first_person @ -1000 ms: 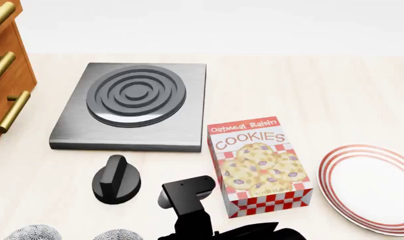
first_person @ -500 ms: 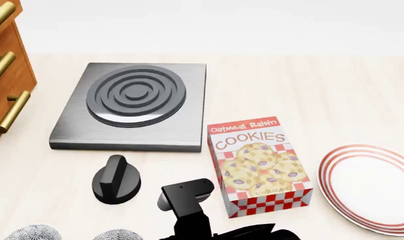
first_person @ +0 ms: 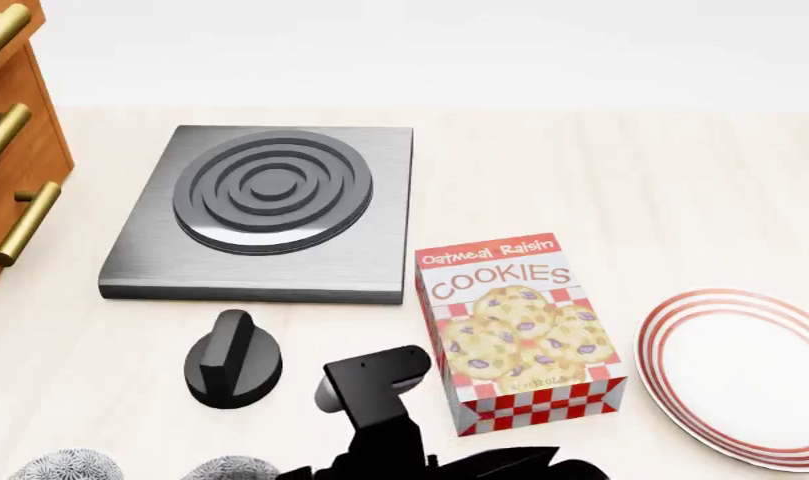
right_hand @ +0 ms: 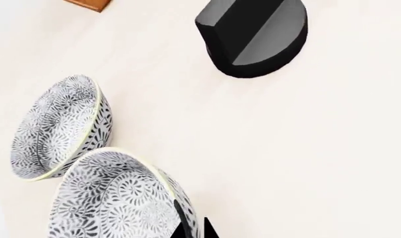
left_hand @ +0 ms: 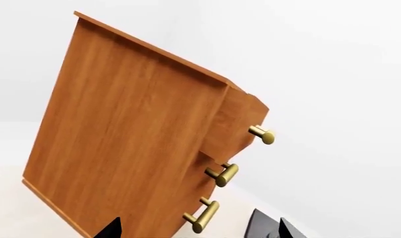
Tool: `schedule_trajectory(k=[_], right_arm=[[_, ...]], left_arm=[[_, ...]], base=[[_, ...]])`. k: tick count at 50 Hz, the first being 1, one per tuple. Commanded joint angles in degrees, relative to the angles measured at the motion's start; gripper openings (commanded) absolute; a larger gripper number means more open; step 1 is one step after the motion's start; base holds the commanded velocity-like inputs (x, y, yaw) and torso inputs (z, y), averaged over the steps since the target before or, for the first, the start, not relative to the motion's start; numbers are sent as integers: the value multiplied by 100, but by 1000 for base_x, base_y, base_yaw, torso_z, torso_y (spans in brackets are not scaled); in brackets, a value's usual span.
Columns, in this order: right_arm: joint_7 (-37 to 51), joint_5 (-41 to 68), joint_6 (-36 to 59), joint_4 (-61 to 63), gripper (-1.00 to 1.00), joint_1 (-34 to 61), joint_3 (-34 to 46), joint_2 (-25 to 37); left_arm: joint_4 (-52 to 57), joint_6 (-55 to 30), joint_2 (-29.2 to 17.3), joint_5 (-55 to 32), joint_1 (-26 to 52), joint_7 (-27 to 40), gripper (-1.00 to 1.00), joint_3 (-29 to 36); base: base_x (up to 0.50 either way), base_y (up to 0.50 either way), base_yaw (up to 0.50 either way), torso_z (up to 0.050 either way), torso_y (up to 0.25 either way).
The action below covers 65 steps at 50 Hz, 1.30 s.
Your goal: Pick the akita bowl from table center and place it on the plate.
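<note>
Two patterned grey-and-white bowls lie side by side near the table's front edge. The akita bowl (right_hand: 114, 198) is the nearer one in the right wrist view, and its top edge shows in the head view (first_person: 231, 468). My right gripper (right_hand: 194, 230) has its two dark fingertips close together with this bowl's rim between them. The twin bowl (right_hand: 58, 126) stands just beside it. The red-ringed white plate (first_person: 671, 340) lies at the far right. My left gripper (left_hand: 198, 233) is open and empty, facing a wooden drawer cabinet (left_hand: 127, 139).
A black stove knob (first_person: 231, 360) stands just beyond the bowls. A cookies box (first_person: 518, 330) lies flat between my right arm (first_person: 377, 400) and the plate. A grey burner plate (first_person: 271, 205) lies further back. The cabinet with brass handles (first_person: 11, 130) fills the left edge.
My right arm has shifted slightly upward at the bottom of the head view. The bowls, box and plate have kept their places.
</note>
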<state>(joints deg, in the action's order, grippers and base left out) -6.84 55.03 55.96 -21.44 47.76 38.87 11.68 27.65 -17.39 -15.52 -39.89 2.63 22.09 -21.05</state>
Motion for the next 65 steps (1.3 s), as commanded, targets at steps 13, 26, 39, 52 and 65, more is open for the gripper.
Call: schedule_trajectory(k=[13,26,39,52,65], right_arm=[[1828,309,-807,3952,-100,-731,-1457,1394],[2539,140,-769,4814,-100,-545,-1941,2037],[3149,-469,-297,5334,-100,74,-1931,2778],[3897,174,424,4884,-100,100,-2766,3131],[4062,1079,339,4165,-100,-347,-3927,3122]], left_arm=[[88,-20,-51,-41,9,64,100,68],[101,-29,-95,-38,59,82,100,132],[93,-2,-112,-31,42,76,100,176],[81,29,-127,-38,33,87,100,188],[72,33,-149,-60,33,118,100,198]], base=[[0,0,0,0,0],[0,0,0,0,1],[0,0,0,0,0],[0,0,0,0,0],[0,0,0,0,0]])
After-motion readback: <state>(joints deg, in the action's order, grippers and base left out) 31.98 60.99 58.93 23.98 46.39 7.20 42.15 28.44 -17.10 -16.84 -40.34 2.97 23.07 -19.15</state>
